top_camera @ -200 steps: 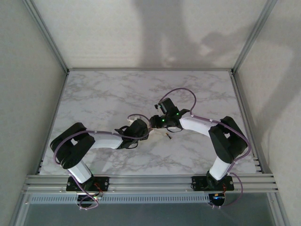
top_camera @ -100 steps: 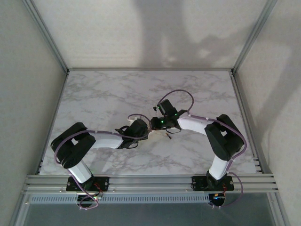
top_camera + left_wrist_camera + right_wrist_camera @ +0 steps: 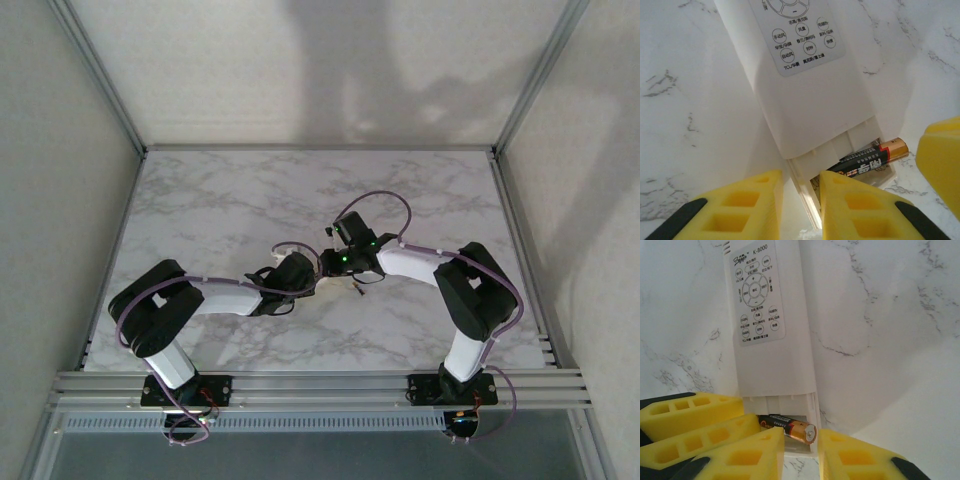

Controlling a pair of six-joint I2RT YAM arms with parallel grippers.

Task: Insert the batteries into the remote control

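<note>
The white remote control (image 3: 810, 100) lies button side up on the marble, its near end open as a battery bay. One of the batteries (image 3: 865, 162), black with a copper end, lies slanted in the bay, and that end pokes over the right wall. My left gripper (image 3: 801, 200) is part open around the bay's left side wall. My right gripper (image 3: 802, 450) has its jaws drawn in around the copper end of that battery (image 3: 790, 427) and the right corner of the remote control (image 3: 780, 365). From above, the left gripper (image 3: 305, 278) and right gripper (image 3: 333, 270) meet mid-table.
A yellow finger (image 3: 942, 165) of the right gripper stands just right of the battery's end. The left gripper's fingers (image 3: 690, 415) crowd the bay's left side. Marble table (image 3: 220, 200) lies open all round, walled on three sides.
The right gripper has come down a little towards the remote's open end and its jaws have narrowed. The left gripper's jaws narrowed a little; its arm has stayed put.
</note>
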